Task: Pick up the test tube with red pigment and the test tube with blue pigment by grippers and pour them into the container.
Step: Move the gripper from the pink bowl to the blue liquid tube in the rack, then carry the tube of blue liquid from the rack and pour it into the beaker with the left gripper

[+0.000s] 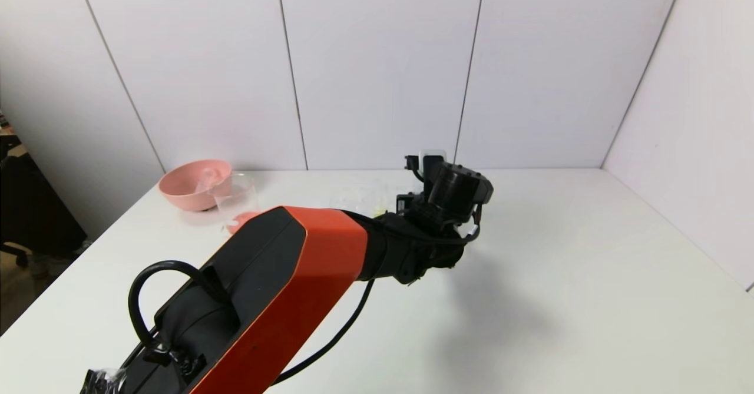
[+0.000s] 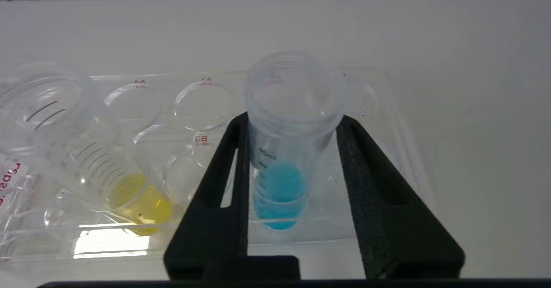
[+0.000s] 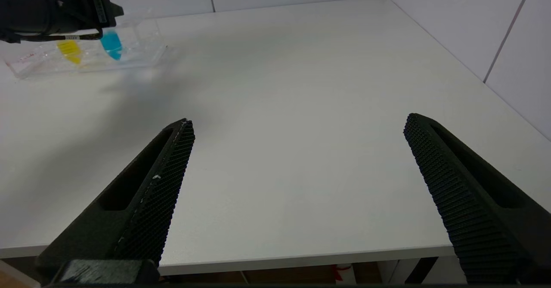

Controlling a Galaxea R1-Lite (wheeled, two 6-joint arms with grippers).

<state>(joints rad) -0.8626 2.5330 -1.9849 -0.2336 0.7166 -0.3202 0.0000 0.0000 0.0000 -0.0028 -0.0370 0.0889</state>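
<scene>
Seemingly touching, left gripper (image 2: 292,122) brackets the test tube with blue pigment (image 2: 286,146), barely parted.

The test tube with blue pigment (image 2: 289,150) is seen upright in the clear rack, its wide open mouth uppermost and bright blue liquid pooled at its rounded bottom; printed graduation marks run down its side. It is flanked closely by two black jaws. The container (image 1: 235,197), a small clear beaker, is set on the tabletop just beside the pink bowl.
</scene>
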